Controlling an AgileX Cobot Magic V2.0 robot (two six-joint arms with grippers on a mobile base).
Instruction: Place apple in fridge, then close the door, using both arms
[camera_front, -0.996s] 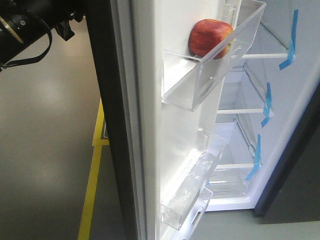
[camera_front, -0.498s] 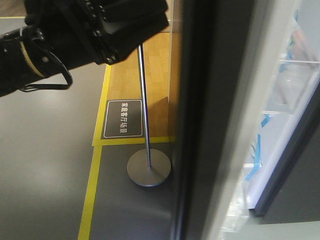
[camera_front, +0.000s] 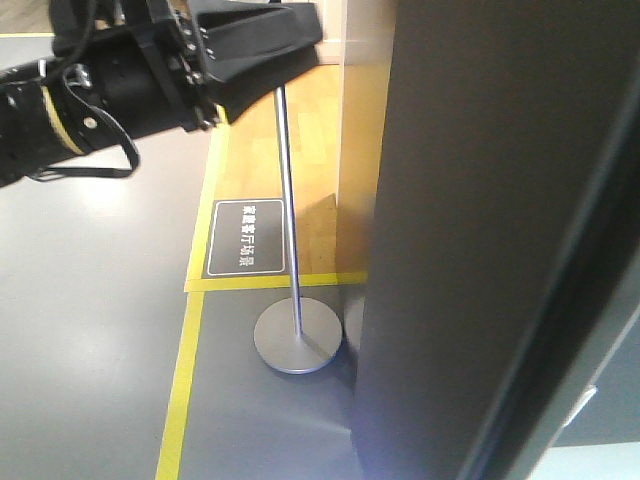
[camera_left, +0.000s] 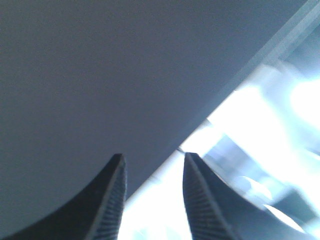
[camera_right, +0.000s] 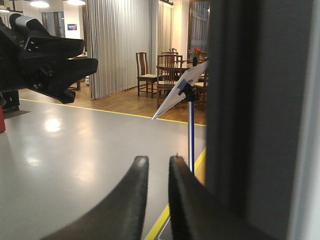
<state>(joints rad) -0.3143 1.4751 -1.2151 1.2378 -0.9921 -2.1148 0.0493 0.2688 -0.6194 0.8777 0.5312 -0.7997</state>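
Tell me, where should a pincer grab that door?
Probably the door by its thin edge beside the bright gap, coming from the dark outer side. That face is flat with no handle showing, so only the edge can be pinched. The left pincer sits open well away from it.

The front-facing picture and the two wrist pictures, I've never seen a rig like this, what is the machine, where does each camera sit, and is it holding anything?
It's a mobile robot with two black arms. The front-facing picture looks ahead from its body: the left arm points toward the dark grey fridge door, with a metal sign stand on the floor beside it. The other cameras sit on the wrists, looking along the jaws. The left jaws are open, close to the door, with bright fridge interior past its edge. The right jaws, a narrow gap apart, face the room. Neither pair holds anything; no apple shows.
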